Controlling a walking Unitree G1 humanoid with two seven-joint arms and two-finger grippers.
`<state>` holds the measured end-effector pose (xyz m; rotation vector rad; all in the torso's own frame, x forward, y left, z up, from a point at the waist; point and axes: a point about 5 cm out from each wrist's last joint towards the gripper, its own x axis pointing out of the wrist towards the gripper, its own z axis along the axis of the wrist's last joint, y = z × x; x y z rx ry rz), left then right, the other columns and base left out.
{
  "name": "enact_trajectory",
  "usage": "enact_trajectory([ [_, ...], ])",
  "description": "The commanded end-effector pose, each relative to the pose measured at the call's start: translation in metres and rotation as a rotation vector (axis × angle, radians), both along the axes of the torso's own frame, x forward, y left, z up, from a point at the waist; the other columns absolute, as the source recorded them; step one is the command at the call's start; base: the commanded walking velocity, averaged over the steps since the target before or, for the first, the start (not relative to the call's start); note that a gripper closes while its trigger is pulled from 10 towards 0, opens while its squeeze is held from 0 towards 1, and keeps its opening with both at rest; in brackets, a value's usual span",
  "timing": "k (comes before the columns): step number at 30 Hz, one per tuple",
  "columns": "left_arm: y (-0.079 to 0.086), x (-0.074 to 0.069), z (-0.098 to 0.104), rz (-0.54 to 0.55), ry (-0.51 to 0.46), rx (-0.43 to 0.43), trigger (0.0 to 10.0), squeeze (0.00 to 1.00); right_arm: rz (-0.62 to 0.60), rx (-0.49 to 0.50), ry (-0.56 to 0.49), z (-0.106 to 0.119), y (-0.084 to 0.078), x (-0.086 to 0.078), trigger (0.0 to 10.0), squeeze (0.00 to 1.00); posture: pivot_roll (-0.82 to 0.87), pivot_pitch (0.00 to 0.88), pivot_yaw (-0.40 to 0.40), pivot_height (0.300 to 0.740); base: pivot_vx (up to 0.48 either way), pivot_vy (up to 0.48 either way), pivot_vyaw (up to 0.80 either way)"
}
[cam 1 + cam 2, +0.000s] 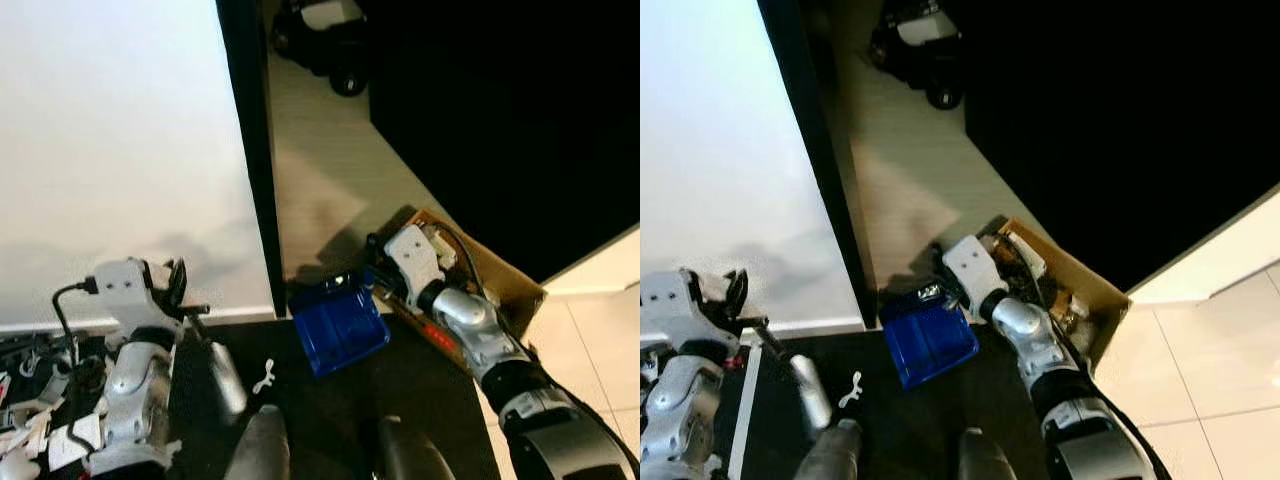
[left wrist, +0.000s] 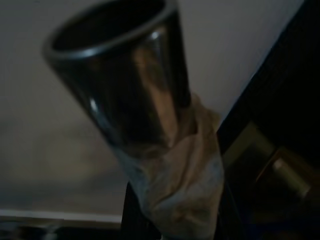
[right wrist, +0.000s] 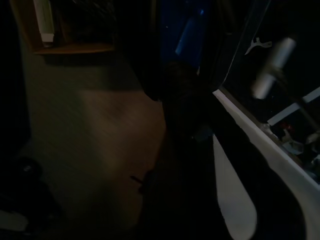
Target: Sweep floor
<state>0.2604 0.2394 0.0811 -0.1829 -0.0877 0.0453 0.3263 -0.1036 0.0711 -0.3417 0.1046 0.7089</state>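
Head views, looking down. At 6 o'clock, blue dustpan [image 1: 340,325] lying on dark floor [image 1: 420,385], just below the foot of a black door frame [image 1: 255,160]. Right gripper [image 1: 372,282] at the dustpan's 1 o'clock corner, touching or nearly touching its rim; fingers hidden behind the wrist housing, so spread or pinched cannot be told. Open cardboard box [image 1: 505,290] directly behind the right arm, at 4 o'clock. Left gripper [image 1: 180,285] at 8 o'clock before the white wall [image 1: 110,150], closed around a silver metal handle [image 1: 222,375] slanting down toward 6 o'clock. Small white scrap [image 1: 264,377] on the floor beside the handle. No legible writing or brand marks anywhere.

Left wrist view: metal tube [image 2: 125,95], pale wrapping below.
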Motion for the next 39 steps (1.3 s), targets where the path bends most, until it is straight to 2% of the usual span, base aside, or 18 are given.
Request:
enact_trajectory([
  [1, -0.02, 0.01, 0.002, -0.042, -0.047, -0.136, 10.0, 0.0, 0.036, -0.03, 0.104, -0.02, 0.003, -0.011, 10.0, 0.0, 0.11, 0.197, -0.109, 0.74, 0.0, 0.0, 0.0],
  [3, -0.024, 0.015, 0.004, -0.046, -0.061, -0.159, 10.0, 0.0, 0.04, -0.026, 0.107, -0.019, 0.004, -0.011, 10.0, 0.0, 0.1, 0.198, -0.112, 0.74, 0.0, 0.0, 0.0],
  [7, -0.037, 0.042, 0.02, -0.049, -0.147, -0.284, 10.0, 0.0, 0.063, 0.029, 0.145, -0.017, 0.01, -0.012, 10.0, 0.0, 0.09, 0.2, -0.123, 0.74, 0.0, 0.0, 0.0],
  [12, -0.042, 0.054, 0.043, -0.063, -0.238, -0.378, 10.0, 0.0, 0.052, 0.075, 0.166, -0.016, 0.009, -0.011, 10.0, 0.0, 0.09, 0.197, -0.122, 0.74, 0.0, 0.0, 0.0],
  [17, -0.039, 0.054, 0.055, -0.083, -0.286, -0.383, 10.0, 0.0, 0.047, 0.081, 0.168, -0.015, 0.009, -0.01, 10.0, 0.0, 0.1, 0.195, -0.113, 0.74, 0.0, 0.0, 0.0],
  [18, -0.035, 0.051, 0.059, -0.093, -0.297, -0.354, 10.0, 0.0, 0.045, 0.081, 0.168, -0.016, 0.009, -0.011, 10.0, 0.0, 0.1, 0.195, -0.108, 0.74, 0.0, 0.0, 0.0],
  [20, -0.029, 0.04, 0.064, -0.137, -0.292, -0.21, 10.0, 0.0, 0.042, 0.082, 0.171, -0.018, 0.008, -0.013, 10.0, 0.0, 0.11, 0.195, -0.096, 0.74, 0.0, 0.0, 0.0],
  [22, -0.02, 0.021, 0.064, -0.195, -0.242, -0.048, 10.0, 0.0, 0.037, 0.088, 0.178, -0.02, 0.007, -0.015, 10.0, 0.0, 0.12, 0.198, -0.084, 0.74, 0.0, 0.0, 0.0],
  [23, -0.02, 0.021, 0.064, -0.195, -0.242, -0.048, 10.0, 0.0, 0.037, 0.088, 0.178, -0.02, 0.007, -0.015, 10.0, 0.0, 0.12, 0.198, -0.084, 0.74, 0.0, 0.0, 0.0],
  [24, -0.017, 0.014, 0.064, -0.213, -0.225, -0.006, 10.0, 0.0, 0.035, 0.09, 0.18, -0.02, 0.007, -0.016, 10.0, 0.0, 0.12, 0.198, -0.084, 0.74, 0.0, 0.0, 0.0],
  [25, -0.007, -0.002, 0.069, -0.216, -0.206, 0.028, 10.0, 0.0, 0.032, 0.09, 0.184, -0.022, 0.006, -0.017, 10.0, 0.0, 0.14, 0.198, -0.075, 0.74, 0.0, 0.0, 0.0],
  [26, -0.007, -0.002, 0.069, -0.216, -0.206, 0.028, 10.0, 0.0, 0.032, 0.09, 0.184, -0.022, 0.006, -0.017, 10.0, 0.0, 0.14, 0.198, -0.075, 0.74, 0.0, 0.0, 0.0],
  [28, 0.004, -0.017, 0.076, -0.208, -0.186, 0.073, 10.0, 0.0, 0.029, 0.086, 0.191, -0.025, 0.004, -0.019, 10.0, 0.0, 0.15, 0.199, -0.073, 0.74, 0.0, 0.0, 0.0],
  [29, 0.004, -0.017, 0.076, -0.208, -0.186, 0.073, 10.0, 0.0, 0.029, 0.086, 0.191, -0.025, 0.004, -0.019, 10.0, 0.0, 0.15, 0.199, -0.073, 0.74, 0.0, 0.0, 0.0],
  [30, 0.01, -0.028, 0.08, -0.2, -0.144, 0.141, 10.0, 0.0, 0.028, 0.08, 0.197, -0.027, 0.003, -0.02, 10.0, 0.0, 0.16, 0.199, -0.074, 0.74, 0.0, 0.0, 0.0],
  [32, 0.013, -0.034, 0.08, -0.189, -0.111, 0.164, 10.0, 0.0, 0.03, 0.075, 0.2, -0.027, 0.003, -0.02, 10.0, 0.0, 0.17, 0.197, -0.078, 0.74, 0.0, 0.0, 0.0],
  [34, 0.013, -0.036, 0.079, -0.183, -0.1, 0.166, 10.0, 0.0, 0.031, 0.073, 0.201, -0.027, 0.003, -0.02, 10.0, 0.0, 0.17, 0.197, -0.078, 0.74, 0.0, 0.0, 0.0],
  [39, 0.006, -0.037, 0.056, -0.128, -0.016, 0.151, 10.0, 0.0, 0.039, 0.061, 0.201, -0.027, 0.004, -0.019, 10.0, 0.0, 0.17, 0.198, -0.082, 0.74, 0.0, 0.0, 0.0],
])
